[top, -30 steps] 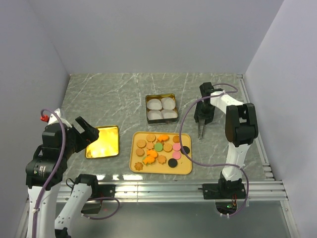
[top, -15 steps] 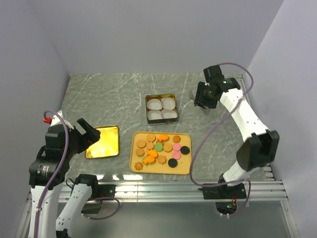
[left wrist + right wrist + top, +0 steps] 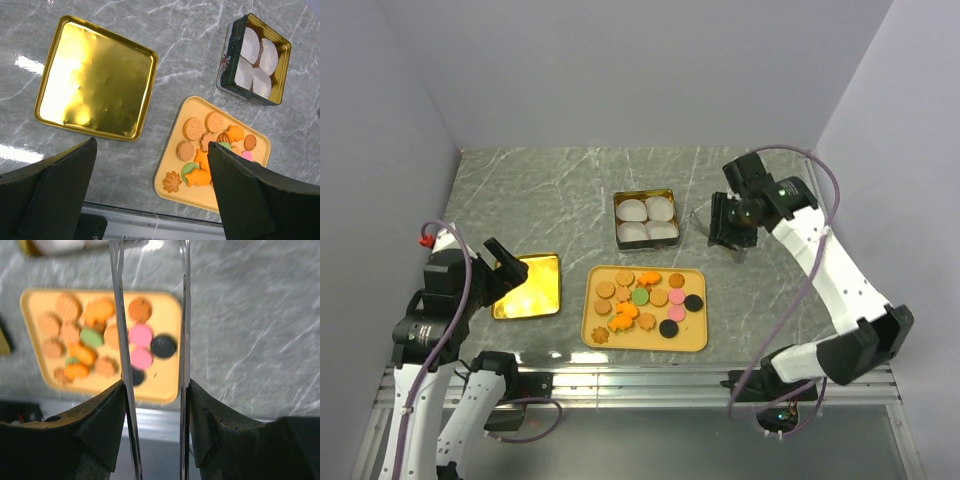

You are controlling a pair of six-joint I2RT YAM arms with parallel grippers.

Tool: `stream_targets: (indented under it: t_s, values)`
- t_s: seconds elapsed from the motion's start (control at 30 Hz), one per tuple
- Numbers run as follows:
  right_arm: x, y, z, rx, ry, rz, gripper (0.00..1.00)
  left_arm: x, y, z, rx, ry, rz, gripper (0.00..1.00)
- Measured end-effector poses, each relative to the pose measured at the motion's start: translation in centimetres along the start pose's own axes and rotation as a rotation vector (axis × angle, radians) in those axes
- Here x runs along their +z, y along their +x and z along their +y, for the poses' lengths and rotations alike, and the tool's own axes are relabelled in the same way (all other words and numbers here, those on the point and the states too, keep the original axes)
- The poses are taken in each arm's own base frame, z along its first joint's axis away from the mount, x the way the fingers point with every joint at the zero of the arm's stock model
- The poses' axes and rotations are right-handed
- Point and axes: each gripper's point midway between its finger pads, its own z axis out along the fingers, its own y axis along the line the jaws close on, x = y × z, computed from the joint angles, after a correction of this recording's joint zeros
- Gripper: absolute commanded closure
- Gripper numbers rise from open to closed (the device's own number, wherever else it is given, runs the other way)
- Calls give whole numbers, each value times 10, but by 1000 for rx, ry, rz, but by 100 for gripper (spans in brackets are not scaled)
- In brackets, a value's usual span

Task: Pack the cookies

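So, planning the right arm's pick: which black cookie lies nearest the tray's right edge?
The black cookie by the right rim of the tray, right of the pink cookies. The other black cookie sits further left, near the front rim.

Blurry cookies (image 3: 140, 335), some seemingly half-hidden.

desk (image 3: 540, 200): grey-green marbled top, white veins, glossy | back wall (image 3: 620, 70): plain pale grey | left wall (image 3: 370, 150), right wall (image 3: 900, 120): same pale panels along the desk's side edges | near edge: ribbed aluminium rail (image 3: 650, 385) | light: white glare patches along the near edge
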Motion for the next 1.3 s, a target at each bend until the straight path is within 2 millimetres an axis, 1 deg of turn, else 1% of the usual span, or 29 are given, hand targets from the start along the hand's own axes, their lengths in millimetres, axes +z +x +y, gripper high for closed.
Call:
stream_targets:
  t_s: [0.13, 0.27, 0.37, 0.5, 0.63, 0.77, 0.9, 1.07, 1.3]
  values:
    - [-22, 33, 19, -71, -71, 18, 44, 11, 5, 2, 1, 0, 1, 1]
    - [-34, 67, 31, -123, -140, 54, 44, 18, 13, 8, 7, -4, 11, 1]
    - [-36, 89, 39, -155, -174, 97, 44, 18, 12, 5, 10, 7, 3, 1]
    - [-33, 117, 53, -207, -195, 167, 44, 20, 7, -1, 14, 30, -16, 1]
    - [-32, 135, 68, -264, -215, 206, 44, 23, 2, -7, 16, 51, -28, 1]
    - [-26, 148, 82, -309, -223, 236, 44, 26, 2, -11, 18, 65, -27, 1]
    - [-17, 155, 88, -323, -215, 263, 44, 27, 3, -12, 20, 73, -22, 1]
    - [-1, 159, 93, -342, -180, 289, 44, 27, 4, -13, 22, 78, -17, 1]
    - [18, 160, 91, -371, -115, 306, 44, 27, 5, -14, 26, 81, -14, 1]
